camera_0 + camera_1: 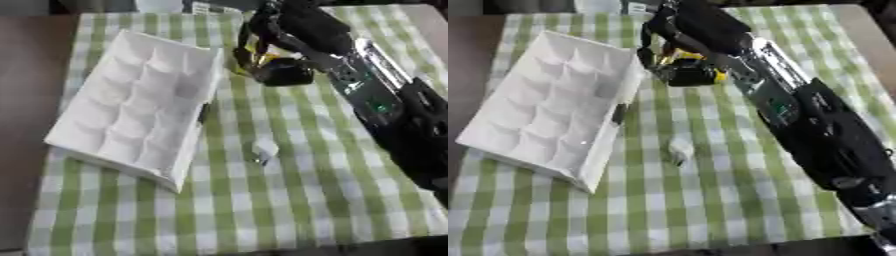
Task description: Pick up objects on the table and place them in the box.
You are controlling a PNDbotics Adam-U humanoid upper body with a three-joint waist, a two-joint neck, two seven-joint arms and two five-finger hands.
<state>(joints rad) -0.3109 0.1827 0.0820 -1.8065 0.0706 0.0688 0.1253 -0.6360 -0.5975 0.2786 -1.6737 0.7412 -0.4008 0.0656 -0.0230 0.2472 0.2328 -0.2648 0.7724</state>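
Left eye view gives us the white box [131,107], a tray divided into a grid of shallow compartments, lying askew on the left half of a green-and-white checked cloth [289,210] that covers the table [26,100]. We see our right arm [798,115] coming in from the lower right and stretching diagonally up across the cloth toward the far end. At its tip our right hand [271,60] hangs just past the upper right corner of the box, fingers curled downward round an object, with some yellow showing there; we read that as the hand being closed on this object, though its shape is too blurred for us to name it. The object is just beside the box wall, near its far right corner, and we cannot tell whether it rests on the cloth or is lifted off it. Near the middle of the cloth, just right of the long side of the box and well apart from the hand, lies a small white object [264,150]. A thin dark item [203,114] lies against the right wall of the box. Our left hand shows in neither view
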